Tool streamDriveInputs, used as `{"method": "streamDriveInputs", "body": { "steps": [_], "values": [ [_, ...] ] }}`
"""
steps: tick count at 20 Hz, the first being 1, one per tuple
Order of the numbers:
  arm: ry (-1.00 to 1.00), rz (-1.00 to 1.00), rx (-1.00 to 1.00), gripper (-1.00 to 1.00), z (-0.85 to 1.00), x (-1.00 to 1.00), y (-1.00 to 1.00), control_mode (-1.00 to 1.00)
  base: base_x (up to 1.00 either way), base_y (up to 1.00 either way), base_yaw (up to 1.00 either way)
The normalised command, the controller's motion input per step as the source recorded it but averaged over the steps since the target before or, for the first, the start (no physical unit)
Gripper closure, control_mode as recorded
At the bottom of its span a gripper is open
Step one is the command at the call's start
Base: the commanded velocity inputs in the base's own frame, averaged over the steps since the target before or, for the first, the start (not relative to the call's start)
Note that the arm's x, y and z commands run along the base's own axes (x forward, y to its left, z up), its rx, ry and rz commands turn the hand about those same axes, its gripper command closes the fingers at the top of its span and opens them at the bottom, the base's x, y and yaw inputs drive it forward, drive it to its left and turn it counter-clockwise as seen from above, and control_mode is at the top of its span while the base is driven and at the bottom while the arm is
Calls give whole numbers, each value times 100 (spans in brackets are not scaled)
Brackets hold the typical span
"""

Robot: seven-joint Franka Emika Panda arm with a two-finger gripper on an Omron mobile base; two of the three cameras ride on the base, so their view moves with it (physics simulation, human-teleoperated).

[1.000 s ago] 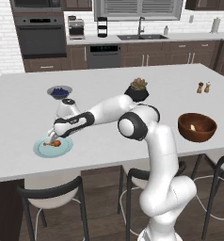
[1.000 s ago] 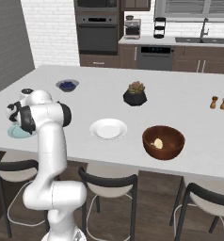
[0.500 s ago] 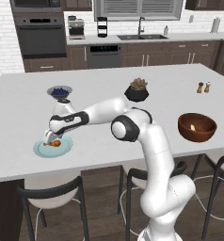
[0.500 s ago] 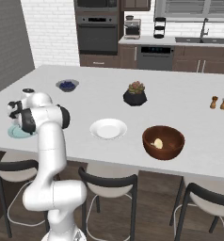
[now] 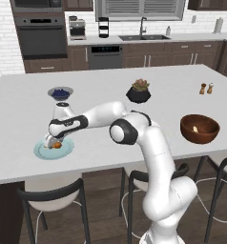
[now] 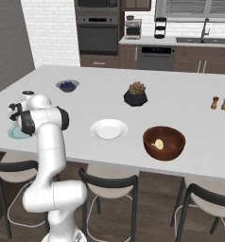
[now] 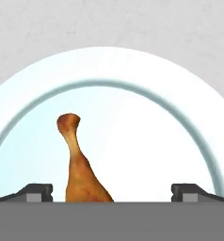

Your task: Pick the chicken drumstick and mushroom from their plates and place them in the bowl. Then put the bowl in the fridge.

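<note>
End effector: you are seeing the end effector [image 5: 54,141] hanging low over the light blue plate [image 5: 41,151] near the left front edge of the counter [image 5: 106,86]. In the hand view its two fingertips [image 7: 35,192] are standing wide apart, released, with nothing between them pinched.
Chicken drumstick: the chicken drumstick [image 7: 81,165] is lying on the light blue plate, between the spread fingertips but nearer the left one, its thin bone end pointing up in the hand view. Neither fingertip is touching it.
Light blue plate: it is holding the drumstick alone.
White plate: the white plate [image 6: 108,129] is sitting bare near the front middle of the counter, well apart from the blue one.
Wooden bowl: the reddish-brown bowl [image 6: 164,142] is standing to the right of the white plate, and the mushroom [image 6: 158,143] is lying inside it.
Grey bowl: the small grey bowl [image 5: 60,92] of dark blue berries is sitting behind the light blue plate.
Plant pot: a black pot with a plant [image 5: 139,91] is standing mid-counter.
Shakers: two small shakers [image 5: 206,88] are standing far right.
</note>
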Motion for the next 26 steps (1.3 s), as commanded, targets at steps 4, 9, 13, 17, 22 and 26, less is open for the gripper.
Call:
{"method": "streamDriveInputs", "body": {
  "steps": [4,9,13,17,22,26],
  "values": [
    [0,0,-1,-100,-18,0,0,-100,0,0,0],
    [0,0,-3,100,-28,1,0,-100,0,0,0],
    [0,0,0,100,-14,-11,-16,-100,0,0,0],
    [0,0,0,100,-8,-41,-44,-100,0,0,0],
    [-1,0,0,100,28,-38,-72,-100,0,0,0],
    [-10,-1,0,100,78,-58,-88,-100,0,0,0]
  ]
}}
